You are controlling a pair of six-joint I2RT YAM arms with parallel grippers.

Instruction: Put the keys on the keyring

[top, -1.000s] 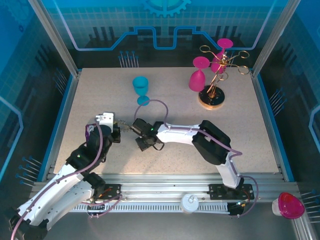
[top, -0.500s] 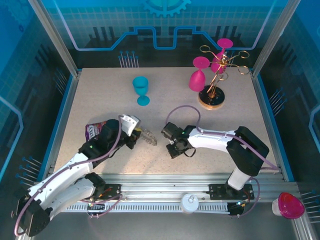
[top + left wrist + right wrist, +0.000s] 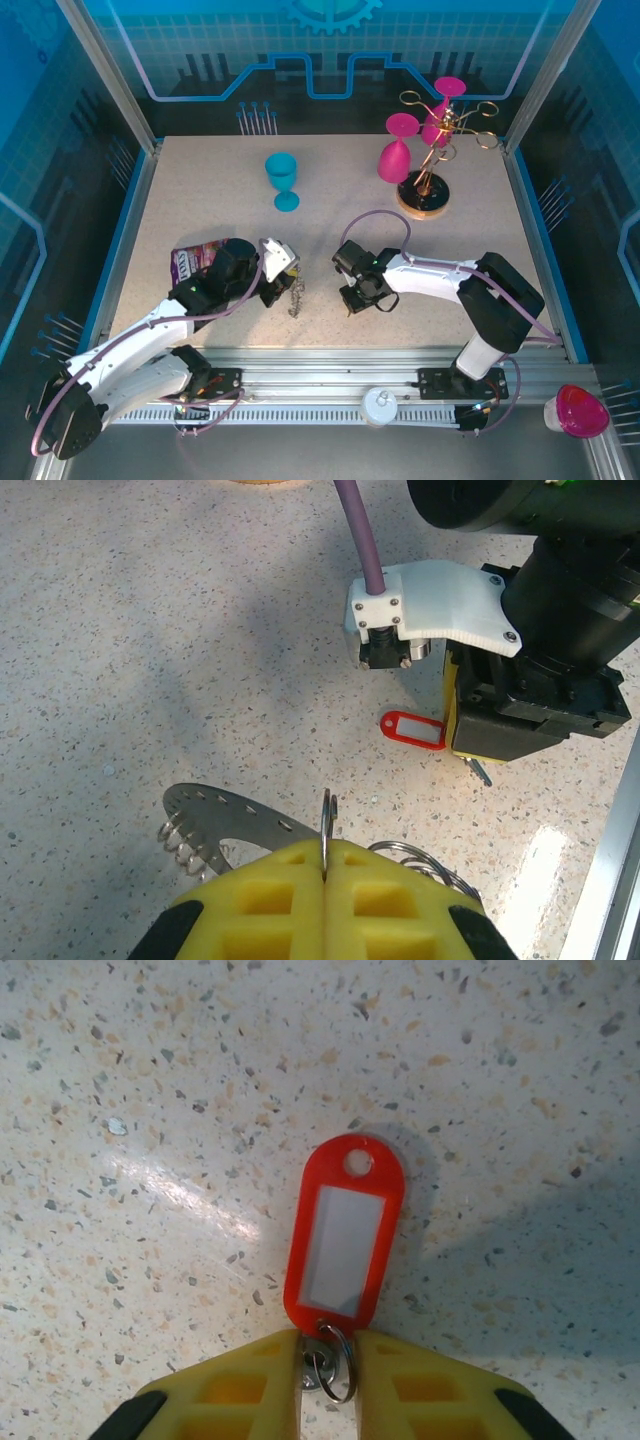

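The keyring (image 3: 214, 817) is a silver flat ring fringed with wire loops. My left gripper (image 3: 325, 868) is shut on one upright loop, and the ring hangs just above the table. From above, the keyring (image 3: 296, 299) dangles off the left gripper (image 3: 284, 284) at front centre. The key (image 3: 345, 1228) has a red tag with a white window and lies flat on the table. Its small metal head and split ring sit between the yellow fingers of my right gripper (image 3: 328, 1370), which is closing onto them. The left wrist view shows the red tag (image 3: 412, 729) beside the right gripper's finger.
A teal goblet (image 3: 283, 180) stands at the back left. The gold rack (image 3: 434, 125) holds pink goblets on its round wooden base (image 3: 424, 203) at the back right. A purple packet (image 3: 189, 262) lies left of the left arm. The metal front rail (image 3: 330, 365) runs close by.
The two grippers are about as far apart as before. The right one moved right. The left one moved right and nearer with the keyring, which now hangs down.
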